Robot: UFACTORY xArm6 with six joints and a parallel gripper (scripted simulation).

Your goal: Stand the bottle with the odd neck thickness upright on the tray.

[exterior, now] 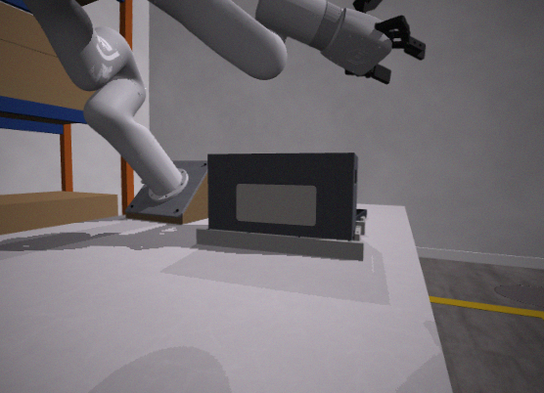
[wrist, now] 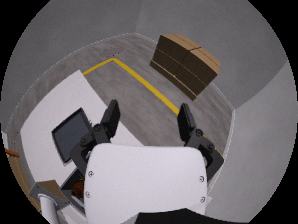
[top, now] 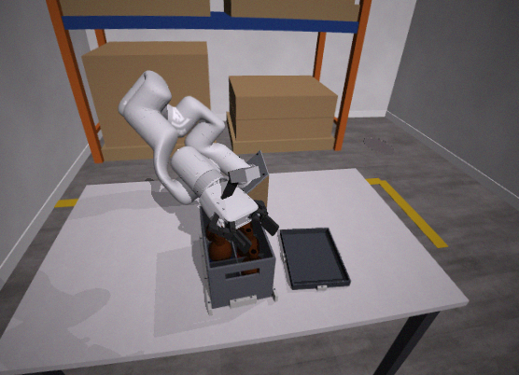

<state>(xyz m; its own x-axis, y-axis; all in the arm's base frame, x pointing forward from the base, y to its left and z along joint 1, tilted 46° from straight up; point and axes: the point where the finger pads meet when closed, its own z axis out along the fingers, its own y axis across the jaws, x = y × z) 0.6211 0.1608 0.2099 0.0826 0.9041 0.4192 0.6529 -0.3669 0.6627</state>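
Note:
The grey crate [top: 219, 288] [exterior: 281, 170] stands level on the table. Several brown bottles stand inside: a round-bodied bottle [top: 219, 251] at the left, and others in the right part, one with its mouth [top: 253, 252] near the front. The arm hides part of them, and their neck widths cannot be compared here. Brown also shows in the crate in the wrist view [wrist: 77, 189]. The dark tray [top: 315, 257] [wrist: 72, 134] lies level right of the crate, with no bottle on it. My gripper [top: 259, 236] [exterior: 401, 63] [wrist: 149, 108] is open and empty, high above the crate, tilted sideways.
Pale locating strips [top: 244, 302] [exterior: 279, 243] edge the crate's base, and a small block [top: 322, 288] sits at the tray's front. The arm's slanted base mount [top: 258, 172] [exterior: 191, 185] stands behind the crate. Shelving and cartons are beyond the table [top: 117, 284].

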